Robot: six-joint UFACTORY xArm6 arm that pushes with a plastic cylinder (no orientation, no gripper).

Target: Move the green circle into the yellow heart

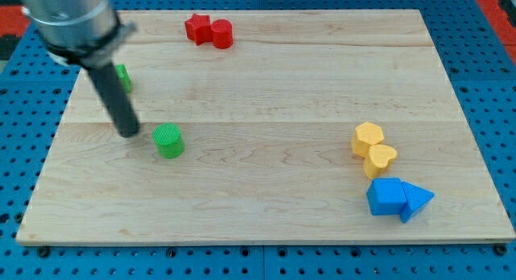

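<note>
The green circle [168, 140] is a short ribbed cylinder at the board's left-centre. The yellow heart [380, 160] lies at the view's right, touching a yellow hexagon [367, 138] just above-left of it. My tip [129, 133] is moving low over or along the board a short way to the left of the green circle, with a small gap between them. The rod rises up and to the left from the tip.
A second green block [122, 77] sits at upper left, partly hidden behind the rod. A red star [197, 27] and a red cylinder [222, 34] touch near the top edge. A blue cube [386, 197] and blue triangle [416, 201] lie below the yellow heart.
</note>
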